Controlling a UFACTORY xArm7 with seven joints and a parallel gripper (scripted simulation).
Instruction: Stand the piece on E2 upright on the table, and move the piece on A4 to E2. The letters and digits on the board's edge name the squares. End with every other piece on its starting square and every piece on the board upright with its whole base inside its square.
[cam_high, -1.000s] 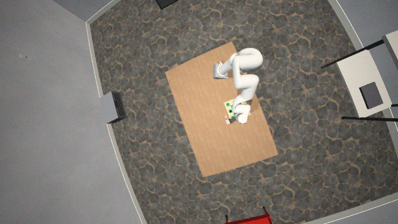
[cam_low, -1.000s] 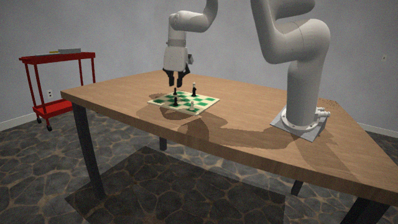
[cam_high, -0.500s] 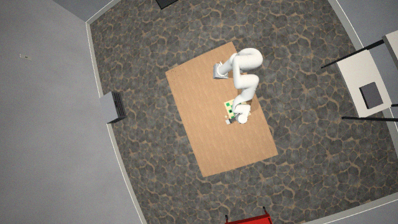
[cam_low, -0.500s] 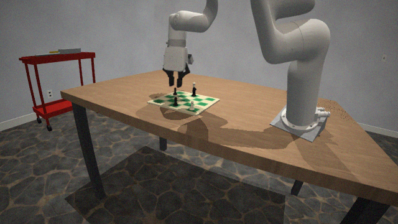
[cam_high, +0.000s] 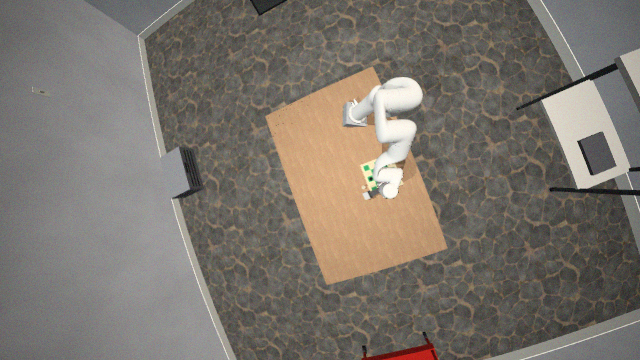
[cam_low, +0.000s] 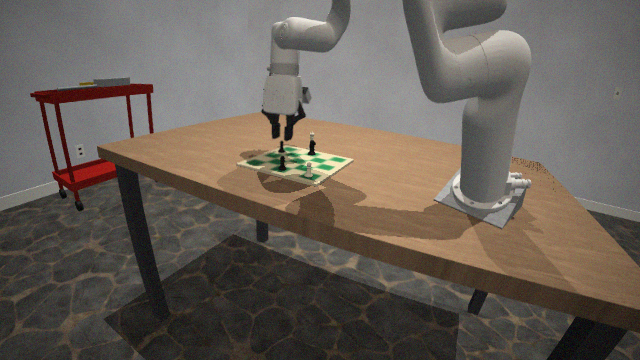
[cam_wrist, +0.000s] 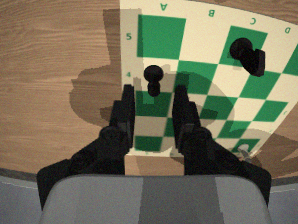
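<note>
We judged the main risk to be an off-centre descent: the gripper could have clipped the black pawn on A4, toppling it. A low carry could have knocked other pieces. The hand pointed straight down above the far-left part of the board, fingers partly open, holding nothing. A pale piece, presumably E2's, appeared beyond the far edge.
</note>
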